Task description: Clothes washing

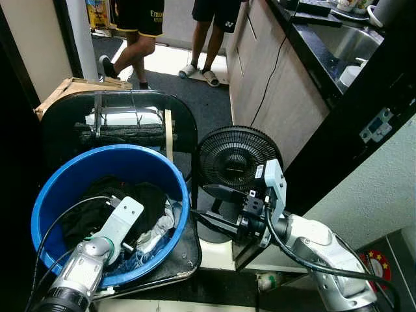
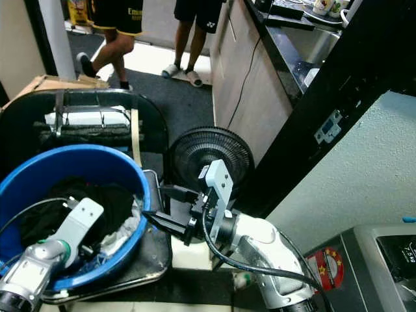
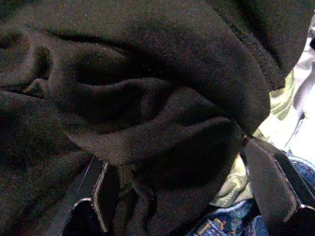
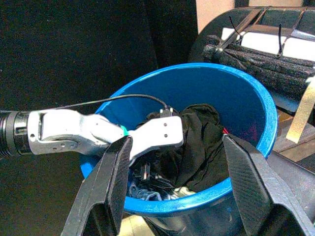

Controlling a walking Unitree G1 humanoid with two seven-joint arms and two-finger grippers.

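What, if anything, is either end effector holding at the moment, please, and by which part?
Nothing is firmly held. The left end effector is open down in the blue tub, its fingers straddling a fold of black cloth. The right end effector is open and empty.

Left hand (image 3: 172, 196) spread, reaching downward; right hand (image 4: 179, 187) spread, level

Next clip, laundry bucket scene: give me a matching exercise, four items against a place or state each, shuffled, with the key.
Items
1. left gripper
2. right gripper
3. black garment
4. fan

Places or states
A. standing on the floor next to the blue bucket
B. open, held outside the bucket rim
C. lying in the bucket on top of the other clothes
D. down inside the bucket, fingers open around dark cloth

Pairs: 1-D, 2-B, 3-C, 4-A
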